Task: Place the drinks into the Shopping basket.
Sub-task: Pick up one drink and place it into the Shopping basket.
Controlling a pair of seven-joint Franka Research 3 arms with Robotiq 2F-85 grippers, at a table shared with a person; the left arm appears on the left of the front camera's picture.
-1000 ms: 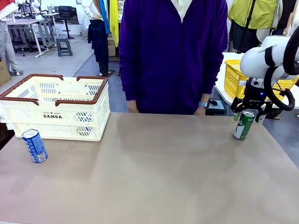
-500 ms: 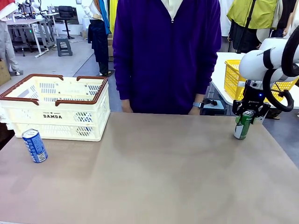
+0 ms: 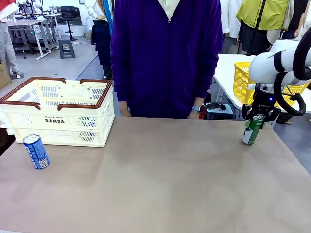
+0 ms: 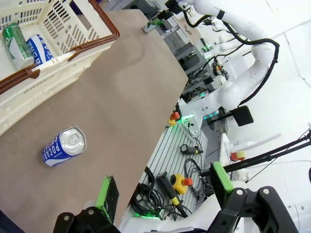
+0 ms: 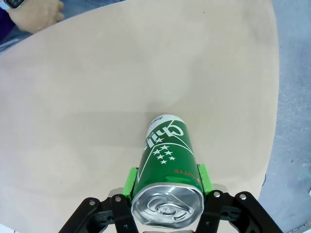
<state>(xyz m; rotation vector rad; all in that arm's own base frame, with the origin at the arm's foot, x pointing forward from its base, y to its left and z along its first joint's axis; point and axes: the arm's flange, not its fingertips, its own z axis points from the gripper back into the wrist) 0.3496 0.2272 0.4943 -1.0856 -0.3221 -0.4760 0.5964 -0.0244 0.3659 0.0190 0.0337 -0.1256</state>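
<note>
Tan table (image 3: 170, 194) btwn robot and a person in purple, workshop behind. Right gripper (image 3: 256, 118) is at the table's far right. Its green pads (image 5: 130, 182) press on both sides of the green can (image 3: 251, 132) just under the silver top, so the jaws are clamped on it. Can leans a bit; can't tell if its base is clear of the table. Person's hand (image 5: 34, 12) rests at the far edge, well apart from it.

Left gripper (image 4: 163, 182) hangs w/ fingers spread wide, nothing btwn them, looking down on the basket end of the table. A blue can (image 3: 36, 151) stands upright just beside the Shopping basket (image 3: 63, 121). Inside are a second green can (image 4: 12, 36) and a second blue can (image 4: 39, 48), both lying down.

Step in hand, as I judge it: lift and carry the green can across to the basket. To do it well:
- Go straight up first, no dragging.
- Grip sits high on a slim, slick can, so move slow to avoid swing.
- Pass the person's side w/ room.
- Clear the brown rim w/ height.
- Lower into a free spot away from the cans inside, and let go low.
</note>
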